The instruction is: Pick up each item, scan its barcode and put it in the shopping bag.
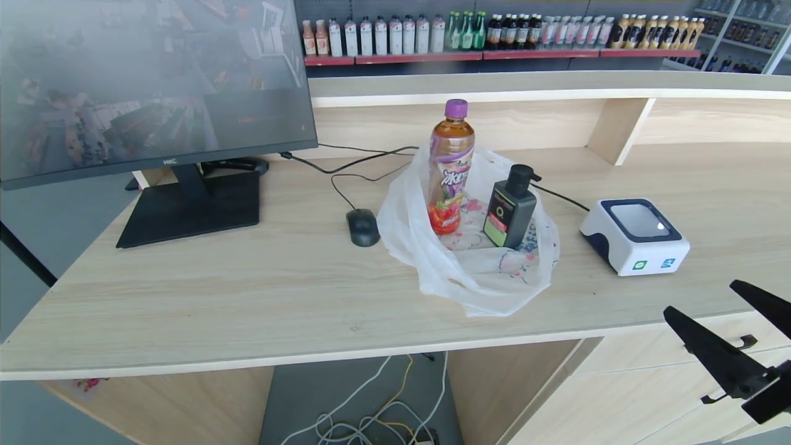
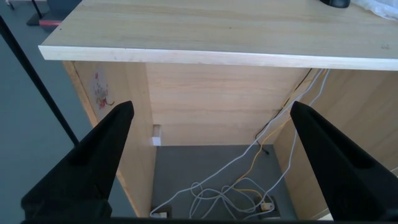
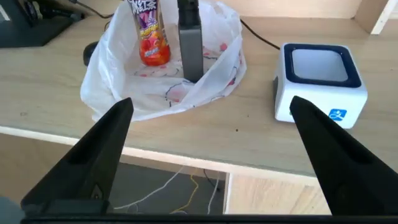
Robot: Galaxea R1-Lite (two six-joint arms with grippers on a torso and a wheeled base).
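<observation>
Drink bottle: a bottle (image 1: 452,167) with a purple cap stands upright inside the shopping bag (image 1: 469,278), on the side nearer the mouse.
Pump bottle: a dark pump bottle (image 1: 510,210) stands upright in the same bag, just beside the drink bottle, on the side nearer the scanner.
Shopping bag: thin white plastic, lying open on the tabletop (image 1: 247,290) with its walls slumped around the two items.
Scanner: a white box scanner (image 1: 633,236) with a dark glass top sits on the tabletop near the bag. Its cable runs away behind the bag.
Right gripper: the right gripper (image 1: 700,296) hangs off the front edge of the tabletop, near the scanner and apart from the bag. It points toward both of them.
Right fingers: the black fingers (image 3: 93,162) are spread wide with nothing between them.
Left gripper: the left gripper (image 2: 211,109) sits low in front of the tabletop's front edge, facing the hollow beneath it.
Left fingers: these fingers (image 2: 99,162) are also spread wide and empty.
Under the tabletop: loose cables (image 2: 230,180) lie on the floor.
Other things: a black mouse (image 1: 363,227) lies just beside the bag, and a monitor (image 1: 148,86) stands at the far left.
Background: a shelf of bottles (image 1: 494,34) runs along the back wall.
</observation>
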